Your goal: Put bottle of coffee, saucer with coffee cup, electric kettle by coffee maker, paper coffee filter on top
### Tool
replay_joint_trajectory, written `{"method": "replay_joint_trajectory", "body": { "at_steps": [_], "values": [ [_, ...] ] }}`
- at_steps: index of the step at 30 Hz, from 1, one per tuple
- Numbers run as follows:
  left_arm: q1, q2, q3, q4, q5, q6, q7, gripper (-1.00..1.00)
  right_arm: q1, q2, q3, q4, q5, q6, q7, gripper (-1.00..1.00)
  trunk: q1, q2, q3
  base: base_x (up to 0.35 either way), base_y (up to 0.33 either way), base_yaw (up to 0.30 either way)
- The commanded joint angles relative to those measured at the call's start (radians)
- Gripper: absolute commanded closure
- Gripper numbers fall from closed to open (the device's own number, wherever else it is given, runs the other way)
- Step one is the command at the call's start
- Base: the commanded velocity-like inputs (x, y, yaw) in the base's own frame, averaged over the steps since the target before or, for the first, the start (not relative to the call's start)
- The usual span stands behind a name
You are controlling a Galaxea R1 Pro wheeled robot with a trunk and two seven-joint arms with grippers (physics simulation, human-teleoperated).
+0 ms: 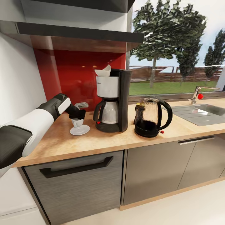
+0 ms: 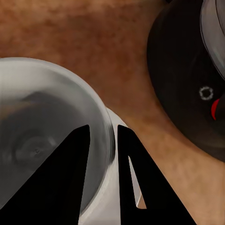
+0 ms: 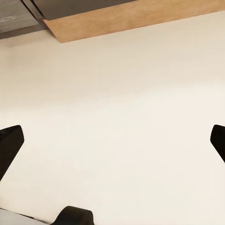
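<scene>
On the kitchen countertop (image 1: pixel 56 143) stands the coffee maker (image 1: pixel 112 100) with the white paper coffee filter (image 1: pixel 103 71) on its top. The electric kettle (image 1: pixel 152 117) is just to its right. Left of it lies the saucer (image 1: pixel 80 130) with the coffee cup (image 1: pixel 76 123) standing on it. My left gripper (image 1: pixel 78 116) comes down onto the cup. In the left wrist view the left gripper (image 2: pixel 104 140) is shut on the coffee cup's rim (image 2: pixel 56 70), one finger inside and one outside. The coffee maker's base (image 2: pixel 183 79) is close by. My right gripper (image 3: pixel 112 140) is open over the floor. The bottle of coffee is behind the electric kettle, partly hidden.
Two black wall boards (image 1: pixel 78 31) hang over the red backsplash, low above the coffee maker. I cannot tell which is the kitchen shelf. A steel sink (image 1: pixel 200 113) with a tap (image 1: pixel 200 92) lies at the right. Grey cabinet fronts (image 1: pixel 156 168) are below the counter.
</scene>
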Motion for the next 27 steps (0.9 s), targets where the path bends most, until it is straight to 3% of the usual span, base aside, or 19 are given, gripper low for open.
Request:
{"method": "replay_joint_trajectory", "body": {
  "at_steps": [1,27],
  "values": [
    [-0.001,0.001,-0.006,-0.001,-0.004,0.002,-0.007,1.0,-0.001,0.0,0.008,0.003,-0.009,-0.004,0.005,-1.0,0.0,-0.001,-0.001,0.0,0.0,0.0],
    [-0.001,0.001,-0.002,-0.001,-0.003,0.002,-0.007,1.0,-0.001,0.0,0.008,0.003,-0.009,-0.004,0.004,-1.0,0.0,-0.001,-0.022,0.0,0.0,0.0]
  ]
}}
